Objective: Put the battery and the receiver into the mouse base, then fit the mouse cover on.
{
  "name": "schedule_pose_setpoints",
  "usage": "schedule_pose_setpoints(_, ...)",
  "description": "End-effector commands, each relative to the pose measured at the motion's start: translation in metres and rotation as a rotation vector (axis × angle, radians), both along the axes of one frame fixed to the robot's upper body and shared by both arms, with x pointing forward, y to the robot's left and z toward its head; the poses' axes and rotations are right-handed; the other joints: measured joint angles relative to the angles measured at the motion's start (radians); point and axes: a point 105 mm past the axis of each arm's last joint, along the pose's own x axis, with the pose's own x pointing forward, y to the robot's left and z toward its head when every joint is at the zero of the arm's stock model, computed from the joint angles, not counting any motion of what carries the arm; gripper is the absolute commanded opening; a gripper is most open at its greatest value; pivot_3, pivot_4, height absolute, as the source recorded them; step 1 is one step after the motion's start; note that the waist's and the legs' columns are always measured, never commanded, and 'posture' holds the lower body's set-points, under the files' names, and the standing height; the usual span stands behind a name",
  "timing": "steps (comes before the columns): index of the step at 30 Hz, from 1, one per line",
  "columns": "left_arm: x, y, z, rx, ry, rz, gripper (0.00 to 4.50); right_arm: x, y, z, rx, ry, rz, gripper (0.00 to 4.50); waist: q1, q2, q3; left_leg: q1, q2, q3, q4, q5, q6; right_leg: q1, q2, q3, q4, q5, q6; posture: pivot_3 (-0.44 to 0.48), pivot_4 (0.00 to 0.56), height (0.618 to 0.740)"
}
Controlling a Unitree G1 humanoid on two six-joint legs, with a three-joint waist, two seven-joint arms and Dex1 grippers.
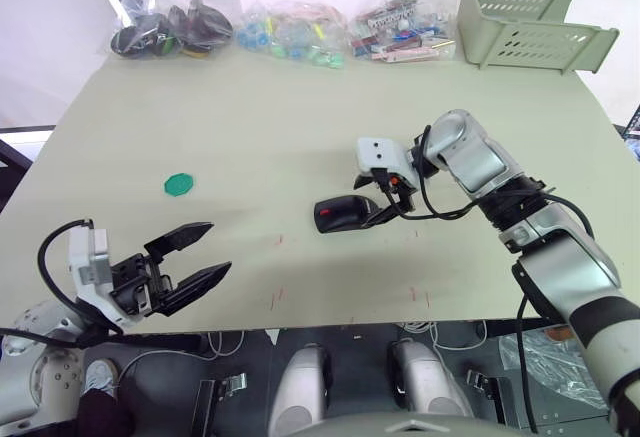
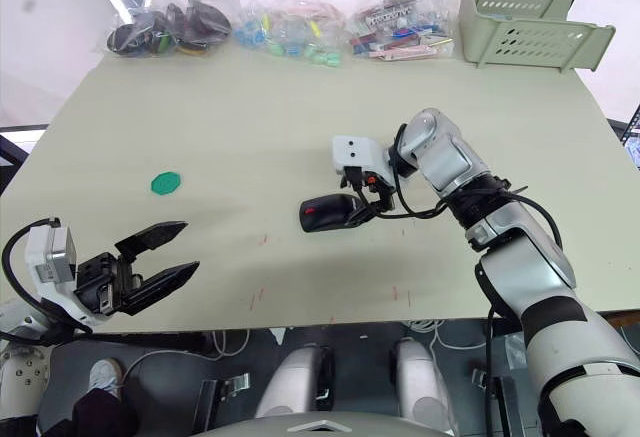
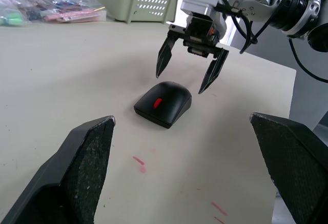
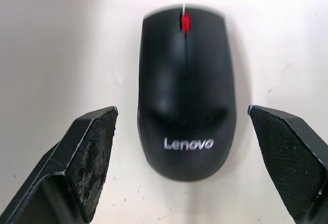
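The mouse cover (image 4: 186, 131) sits on the mouse base (image 3: 163, 105) mid-worktop (image 1: 300, 127). Right end effector (image 3: 191, 74) hovers just behind it, fingers wide; left end effector (image 1: 195, 257), also wide, waits well apart.

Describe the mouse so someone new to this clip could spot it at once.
On the pale table, look right of centre toward the near edge, just under the open right gripper. The mouse lies there with its cover on: a black oval with a red scroll wheel and white Lenovo lettering, unlike the flat green disc further left.
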Motion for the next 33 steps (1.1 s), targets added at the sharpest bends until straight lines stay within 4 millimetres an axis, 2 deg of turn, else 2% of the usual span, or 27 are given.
schedule_pose_setpoints(1, -0.002, -0.004, 0.007, 0.003, -0.037, -0.016, 4.5, -0.009, 0.011, 0.036, 0.19, -0.019, 0.035, 4.3, 0.0, 0.0, 0.0, 0.0, 0.0, 0.0, 0.0, 0.0, 0.0, 0.0, 0.0, 0.0, 0.0, 0.0, 0.0, 0.0, 0.15, 0.74)
schedule_pose_setpoints(3, -0.002, -0.004, 0.006, 0.003, -0.036, -0.014, 4.5, -0.011, 0.016, 0.041, 0.281, 0.0, 0.02, 4.3, 0.0, 0.0, 0.0, 0.0, 0.0, 0.0, 0.0, 0.0, 0.0, 0.0, 0.0, 0.0, 0.0, 0.0, 0.0, 0.0, 0.15, 0.74)
schedule_pose_setpoints(4, -0.002, -0.004, 0.006, 0.003, -0.034, -0.013, 4.5, -0.01, 0.018, 0.041, 0.31, 0.009, -0.004, 3.78, 0.0, 0.0, 0.0, 0.0, 0.0, 0.0, 0.0, 0.0, 0.0, 0.0, 0.0, 0.0, 0.0, 0.0, 0.0, 0.0, 0.15, 0.74)
schedule_pose_setpoints(6, -0.001, -0.004, 0.005, 0.002, -0.033, -0.012, 4.5, -0.011, 0.021, 0.039, 0.332, 0.018, -0.023, 3.13, 0.0, 0.0, 0.0, 0.0, 0.0, 0.0, 0.0, 0.0, 0.0, 0.0, 0.0, 0.0, 0.0, 0.0, 0.0, 0.0, 0.15, 0.74)
schedule_pose_setpoints(10, 0.001, -0.005, 0.005, 0.002, -0.034, -0.015, 4.5, -0.017, 0.033, 0.022, 0.327, 0.019, -0.027, 1.38, 0.0, 0.0, 0.0, 0.0, 0.0, 0.0, 0.0, 0.0, 0.0, 0.0, 0.0, 0.0, 0.001, 0.0, 0.0, 0.0, 0.15, 0.74)
schedule_pose_setpoints(14, 0.002, -0.005, 0.005, 0.006, -0.036, -0.017, 4.5, -0.021, 0.044, 0.005, 0.309, 0.039, -0.027, 1.38, -0.001, 0.0, 0.0, 0.0, 0.0, 0.0, 0.0, 0.0, 0.0, 0.0, 0.0, 0.0, 0.001, 0.0, 0.0, 0.0, 0.15, 0.74)
schedule_pose_setpoints(21, 0.002, -0.004, 0.005, 0.012, -0.033, -0.015, 4.5, -0.016, 0.056, -0.012, 0.266, 0.033, -0.051, 1.38, -0.001, 0.0, 0.0, 0.0, 0.0, 0.0, 0.0, 0.0, 0.0, 0.0, 0.001, 0.0, 0.0, 0.0, 0.0, 0.0, 0.15, 0.74)
schedule_pose_setpoints(24, 0.001, -0.003, 0.004, 0.014, -0.032, -0.015, 4.5, -0.013, 0.054, -0.03, 0.171, 0.019, -0.06, 1.38, -0.001, 0.0, 0.0, 0.0, 0.0, 0.0, 0.0, 0.0, 0.0, 0.0, 0.001, 0.0, 0.0, 0.0, 0.0, 0.0, 0.15, 0.74)
schedule_pose_setpoints(27, 0.002, -0.004, 0.003, 0.015, -0.033, -0.017, 4.5, -0.007, 0.039, -0.058, 0.052, 0.016, -0.096, 1.38, -0.001, -0.001, -0.001, 0.001, 0.0, 0.0, 0.0, 0.0, -0.001, 0.001, 0.001, 0.0, 0.001, 0.0, 0.0, 0.0, 0.15, 0.74)
schedule_pose_setpoints(28, 0.003, -0.005, 0.003, 0.015, -0.034, -0.018, 4.5, -0.007, 0.037, -0.057, 0.062, 0.017, -0.099, 1.38, 0.001, -0.001, -0.001, 0.002, 0.0, 0.0, 0.0, 0.001, -0.001, 0.001, 0.001, 0.0, 0.001, 0.0, 0.0, 0.0, 0.15, 0.74)
schedule_pose_setpoints(30, 0.003, -0.005, 0.003, 0.014, -0.035, -0.018, 4.5, -0.008, 0.038, -0.042, 0.147, 0.011, -0.079, 1.38, 0.004, -0.001, -0.001, 0.003, 0.0, 0.0, 0.0, 0.001, -0.002, 0.003, 0.0, -0.002, 0.0, -0.001, -0.001, 0.0, 0.15, 0.74)
schedule_pose_setpoints(33, 0.003, -0.004, 0.003, 0.012, -0.037, -0.015, 4.5, -0.011, 0.036, 0.0, 0.382, 0.029, -0.086, 1.38, 0.007, -0.001, -0.001, 0.003, 0.0, 0.0, 0.0, 0.002, -0.004, 0.004, -0.003, -0.003, 0.0, -0.001, -0.002, 0.0, 0.15, 0.74)
